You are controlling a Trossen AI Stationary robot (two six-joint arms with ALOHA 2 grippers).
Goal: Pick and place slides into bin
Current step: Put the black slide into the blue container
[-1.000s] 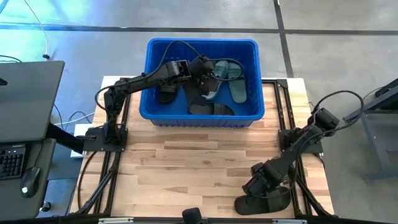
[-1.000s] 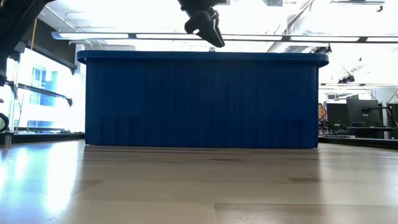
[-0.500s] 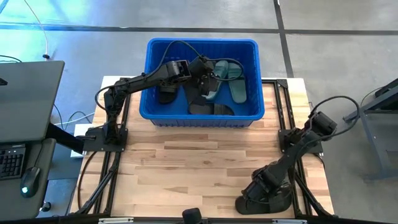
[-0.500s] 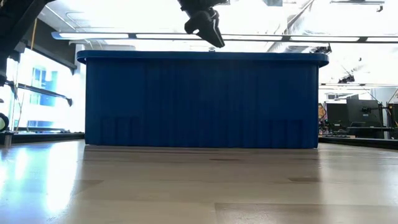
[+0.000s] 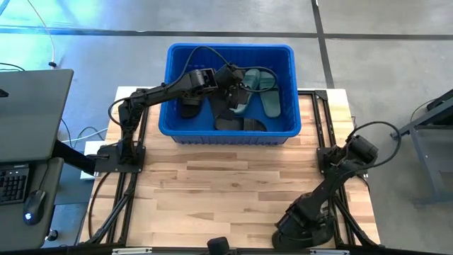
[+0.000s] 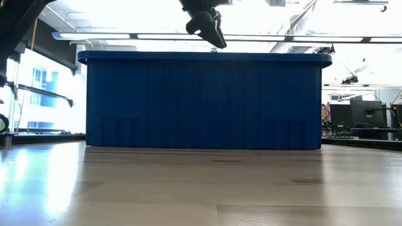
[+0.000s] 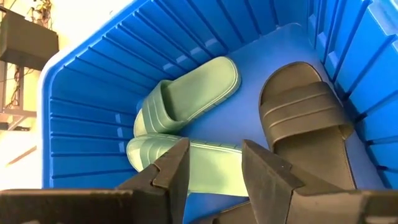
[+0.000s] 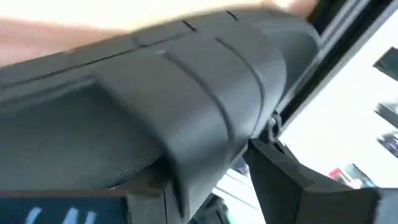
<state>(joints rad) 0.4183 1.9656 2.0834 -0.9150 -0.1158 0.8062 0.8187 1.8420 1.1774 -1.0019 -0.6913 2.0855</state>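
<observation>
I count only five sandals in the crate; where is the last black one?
The last black slide lies on the table's near right corner in the high view, far from the blue bin, directly under the right gripper, which has come down onto it.

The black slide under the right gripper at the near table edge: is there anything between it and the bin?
Nothing visible on the table. The black slide lies at the near right corner under the right gripper, and only bare wood separates it from the bin. The left gripper hangs over the bin, above the slides inside.

Table before bin lies open
</observation>
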